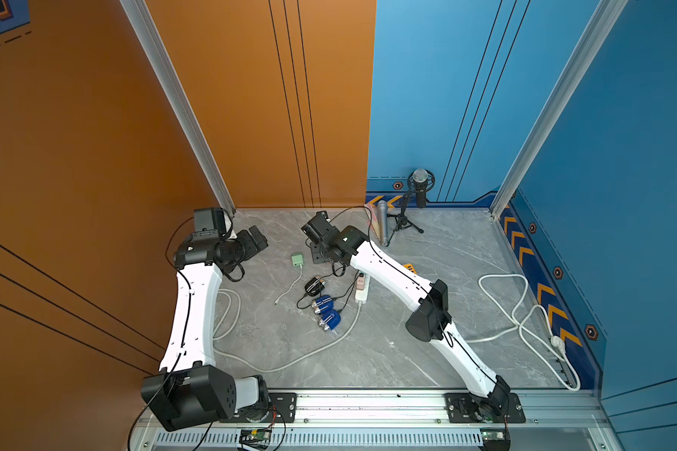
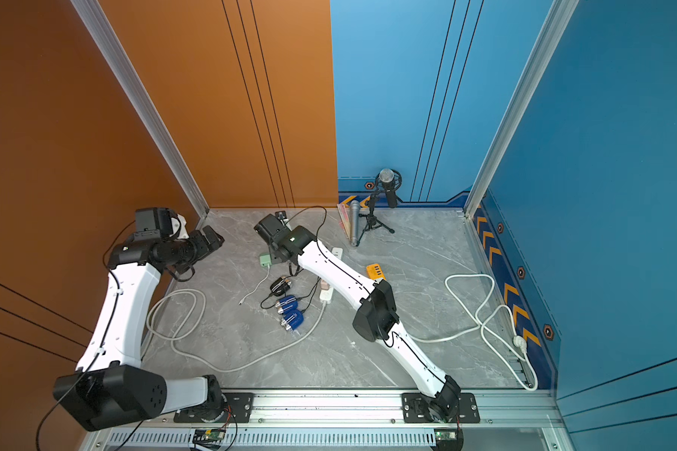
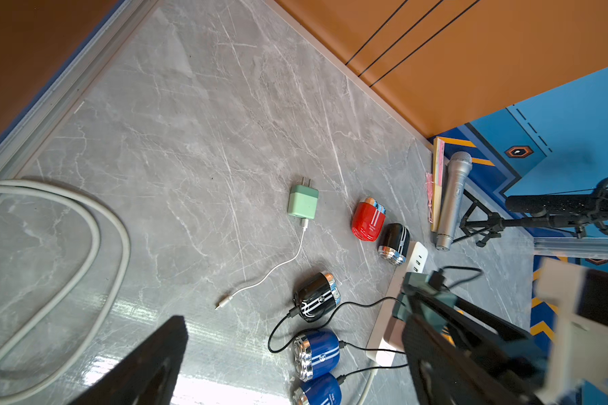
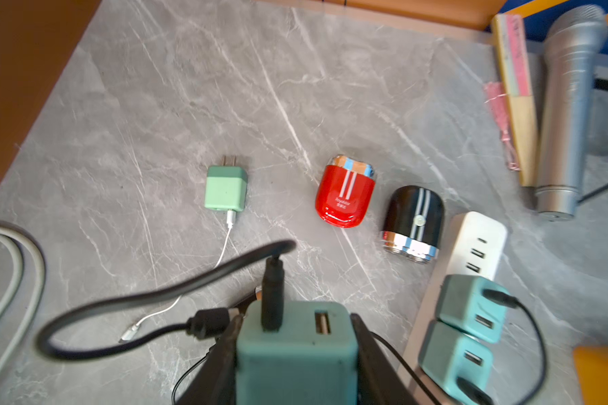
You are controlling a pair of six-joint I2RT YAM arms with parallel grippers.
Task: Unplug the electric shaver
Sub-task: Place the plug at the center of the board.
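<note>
Teal charger (image 4: 288,364) clamped in the right gripper (image 4: 295,324), black cable (image 4: 272,298) plugged in, power strip (image 4: 478,238) just beside. Left gripper (image 1: 259,237) gapes, holding nothing.

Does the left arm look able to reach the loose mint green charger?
Probably yes: the left gripper is open and empty, and only bare table lies between it and the mint green charger.
</note>
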